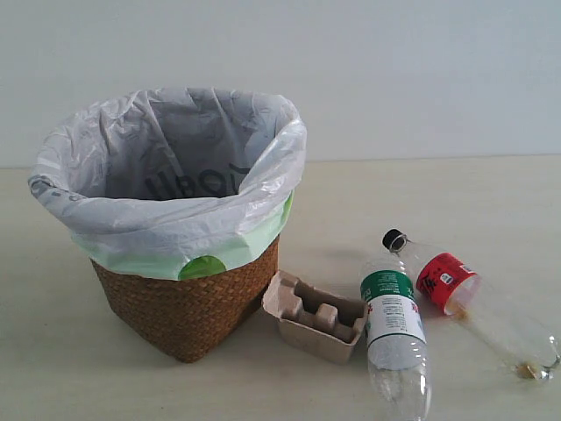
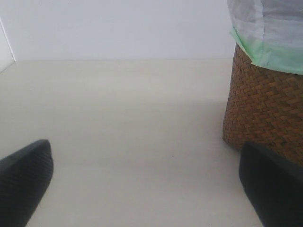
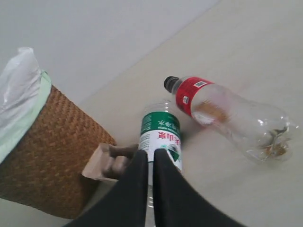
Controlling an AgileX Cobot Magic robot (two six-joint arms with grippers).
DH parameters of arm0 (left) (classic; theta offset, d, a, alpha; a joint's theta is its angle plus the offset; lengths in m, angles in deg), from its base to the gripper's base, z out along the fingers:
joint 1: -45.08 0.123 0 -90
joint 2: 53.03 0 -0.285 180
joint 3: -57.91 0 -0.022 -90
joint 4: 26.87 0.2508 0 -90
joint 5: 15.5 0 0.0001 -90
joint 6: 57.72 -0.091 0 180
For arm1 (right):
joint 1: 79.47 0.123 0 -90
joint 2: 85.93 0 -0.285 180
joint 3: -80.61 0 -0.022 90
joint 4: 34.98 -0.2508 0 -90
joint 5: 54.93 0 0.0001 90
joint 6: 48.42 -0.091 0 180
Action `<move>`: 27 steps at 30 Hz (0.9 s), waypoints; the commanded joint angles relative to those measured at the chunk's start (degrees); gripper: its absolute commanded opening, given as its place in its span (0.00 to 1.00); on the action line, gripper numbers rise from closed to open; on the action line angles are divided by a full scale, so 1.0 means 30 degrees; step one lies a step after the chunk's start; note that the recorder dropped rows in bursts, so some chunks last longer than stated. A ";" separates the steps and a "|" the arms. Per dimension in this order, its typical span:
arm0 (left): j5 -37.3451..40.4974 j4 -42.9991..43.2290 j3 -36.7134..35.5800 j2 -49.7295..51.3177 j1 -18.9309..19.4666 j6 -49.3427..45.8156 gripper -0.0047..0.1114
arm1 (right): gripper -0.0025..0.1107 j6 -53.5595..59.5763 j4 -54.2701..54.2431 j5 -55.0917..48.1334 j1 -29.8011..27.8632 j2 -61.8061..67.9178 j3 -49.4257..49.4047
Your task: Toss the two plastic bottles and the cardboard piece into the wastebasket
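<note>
The wastebasket (image 1: 186, 309) stands at the left, brown wicker with a whitish bag over a pale green one. The beige cardboard piece (image 1: 314, 320) lies against its base. Right of it lies the green-and-white-label bottle (image 1: 393, 338), then the red-label, black-capped bottle (image 1: 456, 285). Neither gripper shows in the exterior view. My left gripper (image 2: 147, 161) is open over bare table, with the wastebasket (image 2: 265, 109) beside one finger (image 2: 270, 184). My right gripper (image 3: 150, 153) hangs shut and empty above the green-label bottle (image 3: 161, 132), with the cardboard piece (image 3: 106, 163), the red-label bottle (image 3: 222, 113) and the wastebasket (image 3: 42, 156) around it.
Everything rests on a pale beige table (image 1: 70, 351) that runs back to a plain white wall (image 1: 421, 70). Nothing else stands on it in these views.
</note>
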 commanded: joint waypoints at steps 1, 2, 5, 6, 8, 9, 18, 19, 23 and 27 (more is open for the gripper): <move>-0.0148 -0.0039 0.0071 -0.0061 -0.0138 0.0167 0.97 | 0.02 -0.0451 -0.0995 0.0229 0.0025 -0.0100 0.0013; -0.0148 -0.0039 0.0071 -0.0061 -0.0138 0.0167 0.97 | 0.02 -0.0451 -0.0995 0.0278 0.0025 -0.0100 0.0013; -0.0148 -0.0039 0.0071 -0.0061 -0.0138 0.0167 0.97 | 0.02 -0.0451 -0.0995 0.0916 0.0025 -0.0100 0.0013; -0.0148 -0.0039 0.0071 -0.0061 -0.0138 0.0167 0.97 | 0.02 -0.0451 -0.0995 0.1418 0.0025 -0.0100 0.0013; -0.0148 -0.0039 0.0071 -0.0061 -0.0138 0.0167 0.97 | 0.02 -0.0875 -0.1409 0.2878 0.0025 -0.0100 0.0013; -0.0148 -0.0039 0.0071 -0.0061 -0.0138 0.0167 0.97 | 0.02 -0.1855 -0.2134 0.3563 0.0025 -0.0100 0.0013; -0.0148 -0.0039 0.0071 -0.0061 -0.0138 0.0167 0.97 | 0.02 -0.3149 -0.2782 0.4409 0.0025 -0.0100 0.0013; -0.0148 -0.0039 0.0071 -0.0061 -0.0138 0.0167 0.97 | 0.02 -0.3149 -0.2782 0.4198 0.0025 -0.0100 0.0013; -0.0148 -0.0039 0.0071 -0.0061 -0.0138 0.0167 0.97 | 0.02 -0.3095 -0.2735 0.3788 0.0062 -0.0100 0.0013; -0.0148 -0.0039 0.0071 -0.0061 -0.0138 0.0167 0.97 | 0.02 -0.0698 -0.2706 0.3414 0.0591 -0.0100 0.0332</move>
